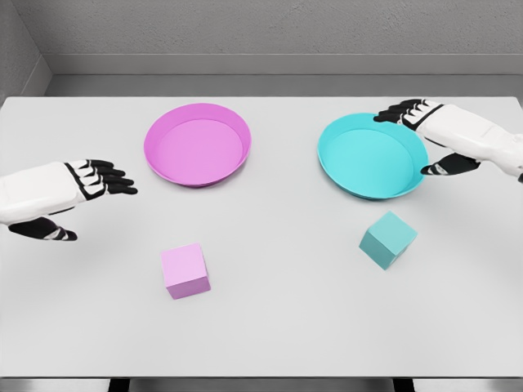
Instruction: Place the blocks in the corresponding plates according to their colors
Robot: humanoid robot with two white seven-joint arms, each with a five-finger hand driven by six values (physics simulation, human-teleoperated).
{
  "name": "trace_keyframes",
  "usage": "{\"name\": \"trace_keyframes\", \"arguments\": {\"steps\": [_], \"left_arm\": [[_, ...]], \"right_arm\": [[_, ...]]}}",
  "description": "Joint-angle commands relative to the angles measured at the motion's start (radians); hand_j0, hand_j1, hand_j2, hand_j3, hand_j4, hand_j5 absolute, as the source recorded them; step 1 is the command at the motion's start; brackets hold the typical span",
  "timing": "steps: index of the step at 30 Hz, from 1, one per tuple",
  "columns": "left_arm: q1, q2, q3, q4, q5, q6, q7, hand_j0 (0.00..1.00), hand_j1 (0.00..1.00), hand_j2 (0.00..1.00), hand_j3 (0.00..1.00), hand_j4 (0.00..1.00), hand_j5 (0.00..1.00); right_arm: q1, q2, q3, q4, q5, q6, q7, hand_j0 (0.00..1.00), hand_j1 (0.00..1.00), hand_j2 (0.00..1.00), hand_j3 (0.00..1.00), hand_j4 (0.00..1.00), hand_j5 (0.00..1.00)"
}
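Two cubes on the table, two plates behind them, both hands free.

From the head camera I see the pink block at front left, a plain matte cube with no long axis, sitting flat and nearly square to me, one edge turned slightly. The teal block is at front right, the same shape, rotated so a corner points at me. The pink plate lies behind the pink block; the teal plate is just behind the teal block. Both are smooth, round and shallow-rimmed. My left hand hovers at the left edge, fingers extended and holding nothing. My right hand hangs over the teal plate's far right rim, fingers loosely spread, nothing in it.
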Motion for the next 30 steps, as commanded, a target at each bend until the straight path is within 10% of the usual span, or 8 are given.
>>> {"name": "trace_keyframes", "arguments": {"steps": [1,5,16,30], "left_arm": [[0.0,0.0,-0.002,0.0,0.006,0.001,-0.001,1.0,1.0,1.0,1.0,1.0,1.0],[-0.02,0.0,-0.026,0.0,0.008,0.001,-0.001,1.0,1.0,1.0,1.0,1.0,1.0],[-0.345,-0.119,-0.401,-0.002,0.005,0.001,-0.121,1.0,1.0,1.0,1.0,1.0,1.0],[-0.37,-0.211,-0.458,-0.003,0.006,0.001,-0.153,1.0,1.0,1.0,1.0,1.0,1.0]], "right_arm": [[0.0,-0.006,-0.002,0.0,-0.007,0.003,0.0,1.0,1.0,1.0,1.0,1.0,1.0],[0.0,-0.003,-0.002,0.0,-0.005,0.003,0.001,1.0,1.0,1.0,1.0,1.0,1.0],[0.077,-0.151,-0.082,-0.079,-0.005,0.003,0.032,1.0,1.0,1.0,1.0,1.0,1.0],[0.235,-0.173,-0.082,-0.243,0.051,0.003,0.04,1.0,1.0,1.0,1.0,1.0,1.0]]}}
